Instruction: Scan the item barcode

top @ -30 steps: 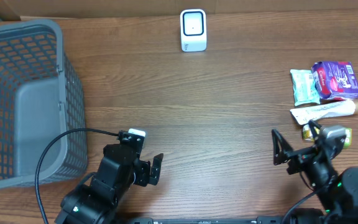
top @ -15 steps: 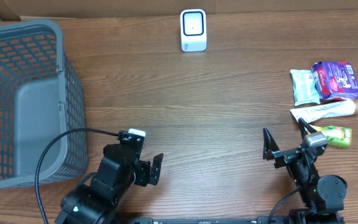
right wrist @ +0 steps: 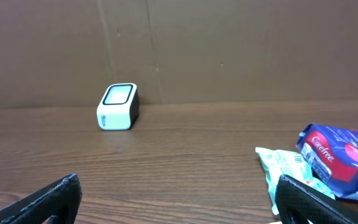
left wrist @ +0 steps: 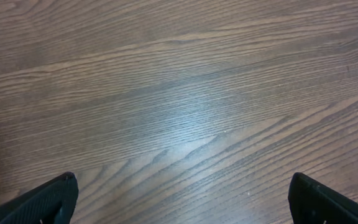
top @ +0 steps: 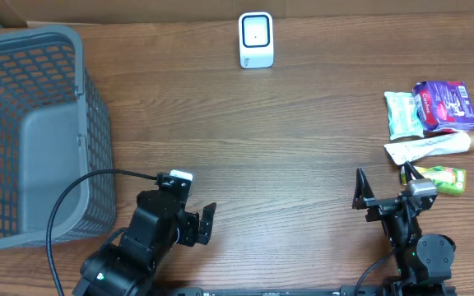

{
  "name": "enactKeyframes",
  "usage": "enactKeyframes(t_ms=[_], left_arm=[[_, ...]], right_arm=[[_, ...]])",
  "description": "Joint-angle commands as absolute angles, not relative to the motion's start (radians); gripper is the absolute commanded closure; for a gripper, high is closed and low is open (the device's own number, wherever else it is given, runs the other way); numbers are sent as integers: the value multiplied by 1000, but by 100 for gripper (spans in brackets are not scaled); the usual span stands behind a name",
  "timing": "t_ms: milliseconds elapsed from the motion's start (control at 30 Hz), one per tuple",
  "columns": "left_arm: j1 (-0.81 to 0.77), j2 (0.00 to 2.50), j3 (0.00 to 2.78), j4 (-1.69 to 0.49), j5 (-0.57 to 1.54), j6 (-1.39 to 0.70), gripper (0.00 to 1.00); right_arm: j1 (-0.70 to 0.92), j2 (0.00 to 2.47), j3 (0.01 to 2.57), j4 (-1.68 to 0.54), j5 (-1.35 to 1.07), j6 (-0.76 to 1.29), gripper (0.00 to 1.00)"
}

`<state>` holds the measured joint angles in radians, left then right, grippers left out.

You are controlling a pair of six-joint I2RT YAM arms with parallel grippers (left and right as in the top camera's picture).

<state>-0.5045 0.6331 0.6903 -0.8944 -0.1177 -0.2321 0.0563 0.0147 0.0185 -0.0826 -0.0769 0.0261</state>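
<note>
Flagging risks first: the right gripper [top: 383,187] was raised at the near edge with its jaws spread wide and nothing between them, its outer finger just beside the small green box [top: 441,178] and near the white tube [top: 430,146]. A careless reach could have shoved either one into the purple packet [top: 444,105] and the green-white pouch [top: 403,113], since all four candidate items lay packed together at the right side of the table [top: 303,140]. Closing on that cluster risked catching two at once. The scanner [top: 256,39] stood well apart at the far edge, so a weak pinch might have slipped in transit, or the barcode might have faced away. The left gripper [left wrist: 182,190] was spread too, empty, over bare wood near the basket [top: 97,123]. Versus a second earlier: the right arm had shifted left, uncovering the green box; the left arm and the items hadn't moved.
</note>
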Motion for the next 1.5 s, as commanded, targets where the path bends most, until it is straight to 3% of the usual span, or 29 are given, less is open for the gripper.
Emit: enactKeyframes(t_ms=[0, 933, 1067, 1300, 1467], left_arm=[[-513, 633, 690, -893, -131, -216, 0], [-506, 630, 690, -894, -130, -216, 1], [-410, 630, 680, -894, -130, -217, 0], [-83, 567, 579, -857, -16, -225, 0], [-6, 394, 398, -571, -11, -174, 0]], right_arm=[[64, 3, 8, -80, -61, 25, 0], [64, 3, 8, -80, -61, 25, 0], [64, 3, 8, -80, -61, 25, 0], [64, 3, 8, -80, -61, 25, 0], [64, 3, 8, -80, -61, 25, 0]])
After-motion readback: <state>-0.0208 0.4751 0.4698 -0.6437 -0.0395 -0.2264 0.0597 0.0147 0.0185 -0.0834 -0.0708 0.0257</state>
